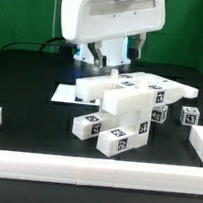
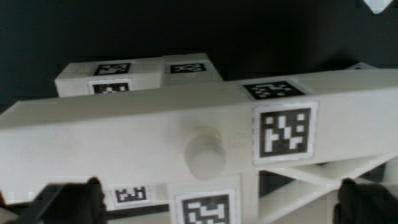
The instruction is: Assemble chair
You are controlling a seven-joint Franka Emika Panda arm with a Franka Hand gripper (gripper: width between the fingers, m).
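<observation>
The gripper (image 1: 115, 59) hangs empty, jaws spread wide, over the chair (image 1: 124, 104) — part-built in the middle of the table (image 1: 32, 73), a loose cube (image 1: 161, 113) just beside it on the exterior view's right — probably so the fingers (image 2: 71, 203) can straddle its top for a grip.

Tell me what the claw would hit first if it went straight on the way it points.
Probably the chair: the open claw points at its broad white tagged part, with nothing seen between, though depth is unclear.
</observation>
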